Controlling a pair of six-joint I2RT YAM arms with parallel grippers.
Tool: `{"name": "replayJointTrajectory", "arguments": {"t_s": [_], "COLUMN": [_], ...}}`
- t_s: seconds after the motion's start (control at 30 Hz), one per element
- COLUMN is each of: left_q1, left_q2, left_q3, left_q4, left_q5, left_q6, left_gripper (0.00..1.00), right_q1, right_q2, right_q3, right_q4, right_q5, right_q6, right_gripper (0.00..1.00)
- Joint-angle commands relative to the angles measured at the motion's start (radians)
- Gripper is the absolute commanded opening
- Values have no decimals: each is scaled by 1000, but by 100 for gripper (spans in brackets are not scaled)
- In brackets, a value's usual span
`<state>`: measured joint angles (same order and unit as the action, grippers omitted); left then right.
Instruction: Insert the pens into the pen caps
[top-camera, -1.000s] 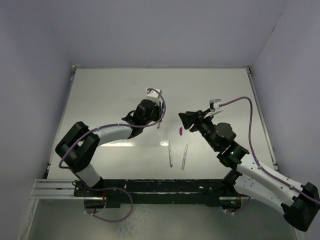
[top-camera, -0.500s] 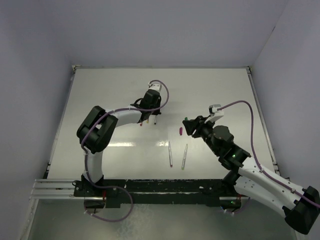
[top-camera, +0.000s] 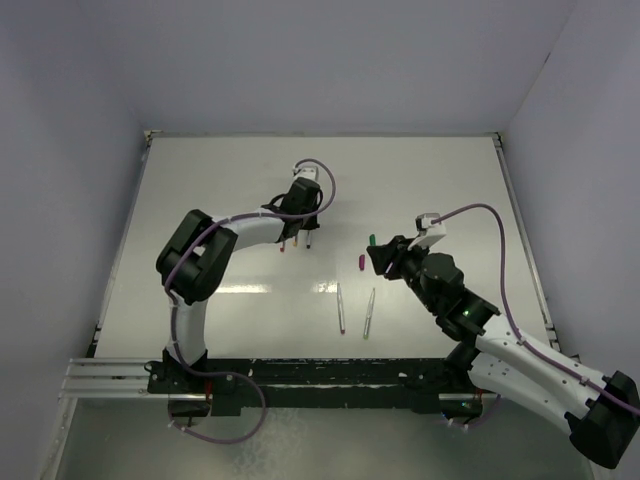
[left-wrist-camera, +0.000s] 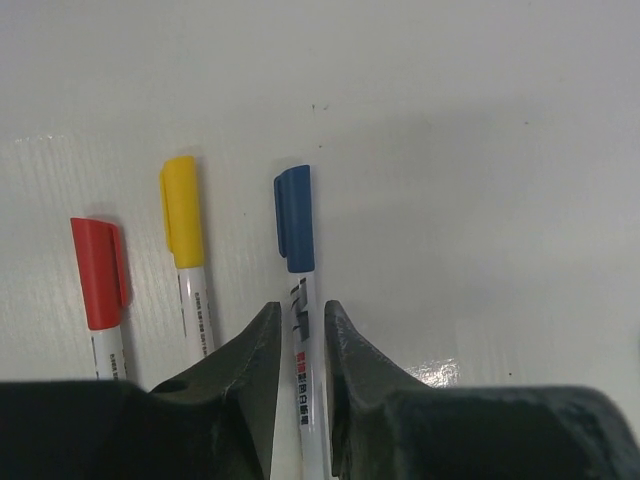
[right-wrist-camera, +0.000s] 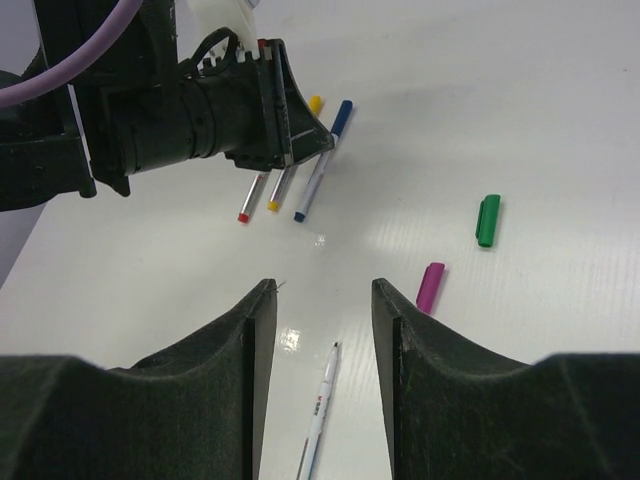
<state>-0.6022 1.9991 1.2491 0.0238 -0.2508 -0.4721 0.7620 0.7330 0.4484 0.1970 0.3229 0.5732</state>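
Three capped pens lie side by side in the left wrist view: red cap (left-wrist-camera: 99, 273), yellow cap (left-wrist-camera: 182, 211), blue cap (left-wrist-camera: 294, 218). My left gripper (left-wrist-camera: 303, 310) is opening around the blue-capped pen (left-wrist-camera: 305, 375), which rests on the table; it shows in the top view (top-camera: 298, 222). Two uncapped pens (top-camera: 340, 307) (top-camera: 369, 313) lie mid-table. A purple cap (top-camera: 360, 262) and a green cap (top-camera: 372, 240) lie loose. My right gripper (right-wrist-camera: 320, 290) is open and empty above one uncapped pen (right-wrist-camera: 320, 410), with the purple cap (right-wrist-camera: 430, 287) and the green cap (right-wrist-camera: 487, 220) to its right.
The white table (top-camera: 200, 200) is bounded by grey walls on three sides. The left arm's wrist (right-wrist-camera: 190, 110) fills the upper left of the right wrist view, just beyond the three capped pens. The arm bases sit on a rail (top-camera: 300, 375) at the near edge.
My left arm brought the blue-capped pen down beside the red and yellow ones. My right gripper drew back slightly toward the near side.
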Motion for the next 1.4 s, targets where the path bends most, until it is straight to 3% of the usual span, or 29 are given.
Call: {"name": "replayJointTrajectory", "arguments": {"t_s": [0.0,0.43,0.57,0.67,0.77,0.93,1.23,1.37], "left_q1": [8,6,-1,-20,-67,-238,-406,-459], "left_q2": [0,-135,-201,-261,-319,-386,-405,-401], "left_q3": [42,24,-33,-100,-173,-276,-334,-328], "left_q4": [7,14,16,17,-4,-52,-152,-163], "left_q5": [-21,40,71,66,34,-78,-78,-80], "left_q6": [-17,0,-5,-8,-9,-17,-103,-133], "left_gripper": [27,31,32,33,34,34,38,44], "right_q1": [2,2,3,2,0,-17,-161,-164], "right_q2": [0,19,3,0,13,54,133,113], "right_q3": [0,2,-27,-26,0,48,67,20], "right_q4": [28,19,53,50,22,-61,-67,-3], "right_q5": [8,6,76,133,188,302,169,135], "right_q6": [9,35,73,74,71,100,99,114], "right_gripper": [45,45,58,55,53,57,56,52]}}
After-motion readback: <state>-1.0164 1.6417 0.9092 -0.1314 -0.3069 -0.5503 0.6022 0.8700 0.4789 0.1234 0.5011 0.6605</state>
